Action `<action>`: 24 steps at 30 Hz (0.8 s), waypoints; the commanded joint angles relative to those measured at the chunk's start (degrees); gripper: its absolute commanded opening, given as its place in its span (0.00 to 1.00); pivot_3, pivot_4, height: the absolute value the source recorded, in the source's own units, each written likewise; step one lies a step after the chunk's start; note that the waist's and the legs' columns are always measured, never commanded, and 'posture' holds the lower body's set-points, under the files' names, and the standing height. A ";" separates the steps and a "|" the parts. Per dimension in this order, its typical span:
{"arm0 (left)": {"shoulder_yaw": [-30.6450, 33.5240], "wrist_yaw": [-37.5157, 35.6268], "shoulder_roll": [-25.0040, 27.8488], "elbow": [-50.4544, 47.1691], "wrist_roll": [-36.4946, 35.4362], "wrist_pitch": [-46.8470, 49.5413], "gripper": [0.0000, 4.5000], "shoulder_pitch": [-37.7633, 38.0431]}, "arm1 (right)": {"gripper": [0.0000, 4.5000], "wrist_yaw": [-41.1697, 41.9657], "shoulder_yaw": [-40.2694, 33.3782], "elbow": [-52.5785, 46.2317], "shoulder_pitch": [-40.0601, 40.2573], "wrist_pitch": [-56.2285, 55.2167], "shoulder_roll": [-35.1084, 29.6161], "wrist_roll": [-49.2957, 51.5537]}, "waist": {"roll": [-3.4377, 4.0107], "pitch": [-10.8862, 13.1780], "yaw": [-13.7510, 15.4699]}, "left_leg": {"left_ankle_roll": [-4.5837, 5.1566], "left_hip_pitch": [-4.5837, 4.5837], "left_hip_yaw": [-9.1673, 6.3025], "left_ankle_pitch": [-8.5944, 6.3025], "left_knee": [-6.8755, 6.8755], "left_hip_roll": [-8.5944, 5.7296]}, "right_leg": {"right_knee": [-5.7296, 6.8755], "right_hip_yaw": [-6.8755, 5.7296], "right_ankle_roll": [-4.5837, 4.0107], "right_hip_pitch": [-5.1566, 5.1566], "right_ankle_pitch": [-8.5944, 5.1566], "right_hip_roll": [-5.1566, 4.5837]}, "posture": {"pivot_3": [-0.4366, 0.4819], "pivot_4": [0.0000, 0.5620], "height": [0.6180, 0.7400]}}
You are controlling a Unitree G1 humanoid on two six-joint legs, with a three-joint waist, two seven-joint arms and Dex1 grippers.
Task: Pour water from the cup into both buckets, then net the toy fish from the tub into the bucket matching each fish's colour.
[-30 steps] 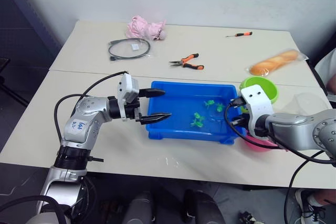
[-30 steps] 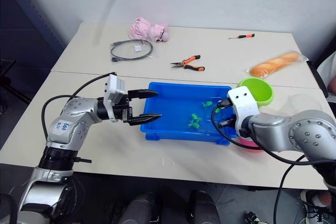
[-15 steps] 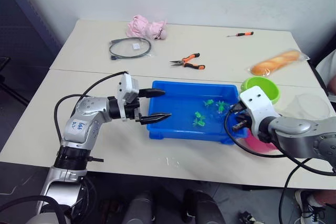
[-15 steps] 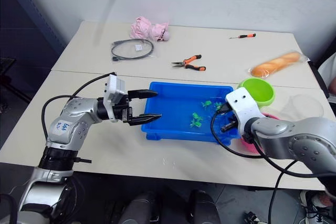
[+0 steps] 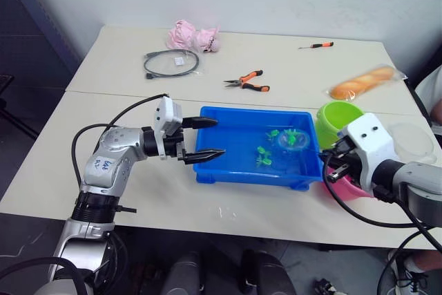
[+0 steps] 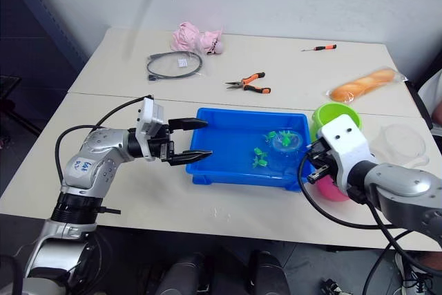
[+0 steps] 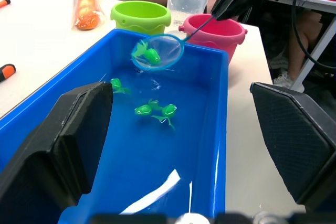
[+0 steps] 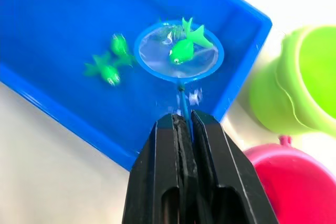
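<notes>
workshop: pliers (image 5: pixel 246 81), screwdriver (image 5: pixel 315 45), cable (image 5: pixel 170 63) on table (image 5: pixel 110 60)

**Legible markings**

One marking found: blue handwriting on the white shell of the left arm (image 5: pixel 103 165), on its upper segment. Characters too small to make out; possibly two short lines. No readable text, brand, number or sign on any other item on the table (image 5: pixel 290 74).

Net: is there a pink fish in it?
No, the net holds one green fish, lifted over the tub.
</notes>
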 commanded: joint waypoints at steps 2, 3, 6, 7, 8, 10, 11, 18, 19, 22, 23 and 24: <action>0.10 -0.74 -0.73 0.80 -0.05 -2.06 1.00 -2.42 | 0.00 7.73 -6.12 -3.00 8.16 -10.01 5.44 -10.08 | 0.00 0.00 0.32 | 0.03 0.00 -0.02 0.01 -0.02 -0.06 | 0.00 0.00 0.03 0.00 0.02 -0.01 | 0.48 0.27 1.00; 0.12 -0.52 -1.18 1.20 -0.22 -2.04 1.00 -3.02 | 0.00 9.10 -7.46 -3.03 9.88 -12.21 7.23 -11.71 | 0.00 0.00 0.28 | 0.03 -0.01 -0.02 0.01 0.00 -0.06 | -0.01 0.00 0.04 0.02 0.02 0.00 | 0.48 0.27 1.00; 0.22 -0.26 -1.72 1.59 -0.42 -1.86 1.00 -3.87 | 0.00 10.82 -11.87 -1.90 12.08 -16.08 12.00 -13.36 | 0.00 0.00 0.15 | 0.09 0.00 0.04 0.02 0.03 -0.13 | -0.02 0.07 0.17 0.02 0.10 -0.01 | 0.48 0.27 1.00; 0.32 -0.33 -1.64 1.45 -0.45 -1.71 1.00 -3.85 | 0.00 12.99 -13.21 -1.40 13.54 -17.42 12.02 -15.59 | 0.00 0.00 0.09 | 0.11 0.01 0.04 0.02 0.05 -0.14 | -0.01 0.09 0.19 0.03 0.11 -0.01 | 0.48 0.27 1.00; 0.51 -0.32 -1.58 1.27 -0.58 -1.47 1.00 -3.81 | 0.00 14.67 -14.75 -0.59 14.92 -18.30 11.99 -17.53 | 0.00 0.00 0.06 | 0.11 0.01 0.05 0.03 0.07 -0.14 | -0.01 0.12 0.21 0.03 0.12 -0.01 | 0.48 0.27 1.00; 0.84 -0.17 -1.60 1.13 -0.85 -1.11 1.00 -3.76 | 0.00 17.43 -16.96 0.84 16.57 -20.65 12.23 -20.73 | 0.00 0.00 -0.04 | 0.11 0.06 0.05 0.03 0.05 -0.14 | -0.01 0.14 0.21 0.06 0.12 0.00 | 0.48 0.27 1.00; 0.88 -0.18 -1.61 1.17 -0.86 -1.14 1.00 -3.75 | 0.00 18.22 -17.92 1.97 16.91 -21.64 12.41 -22.10 | 0.01 0.00 -0.08 | 0.11 0.07 0.07 0.03 0.05 -0.14 | -0.01 0.16 0.21 0.06 0.12 0.01 | 0.48 0.27 1.00; 0.25 0.60 -2.84 1.60 -0.41 -1.32 1.00 -4.57 | 0.00 20.79 -16.16 14.82 16.54 -38.38 13.18 -42.98 | 0.01 0.00 -0.08 | 0.11 0.16 0.18 0.03 0.06 -0.16 | 0.03 0.30 0.21 0.06 0.12 0.03 | 0.48 0.27 1.00; 0.19 0.67 -3.00 1.70 -0.32 -1.37 1.00 -4.68 | 0.00 21.28 -15.26 16.21 16.44 -40.30 13.30 -45.01 | 0.01 0.00 -0.08 | 0.11 0.16 0.20 0.03 0.06 -0.17 | 0.03 0.32 0.21 0.06 0.12 0.03 | 0.48 0.27 1.00; 0.07 0.93 -3.48 1.85 -0.11 -1.52 1.00 -4.93 | 0.00 21.38 -11.20 21.64 15.79 -49.16 13.65 -53.60 | 0.01 0.00 -0.10 | 0.11 0.17 0.21 0.03 0.05 -0.16 | 0.06 0.33 0.22 0.05 0.12 0.06 | 0.48 0.27 1.00; 0.09 1.07 -3.59 1.84 -0.08 -1.58 1.00 -4.96 | 0.00 20.95 -9.92 23.34 15.47 -51.63 13.65 -56.36 | 0.01 0.00 -0.11 | 0.11 0.17 0.23 0.03 0.06 -0.17 | 0.07 0.34 0.22 0.04 0.12 0.06 | 0.48 0.27 1.00; 0.13 1.19 -3.65 1.82 -0.05 -1.62 1.00 -4.97 | 0.00 20.69 -9.11 24.60 15.02 -53.08 13.81 -58.08 | 0.01 0.00 -0.12 | 0.11 0.18 0.23 0.03 0.06 -0.17 | 0.08 0.34 0.22 0.04 0.12 0.07 | 0.48 0.27 1.00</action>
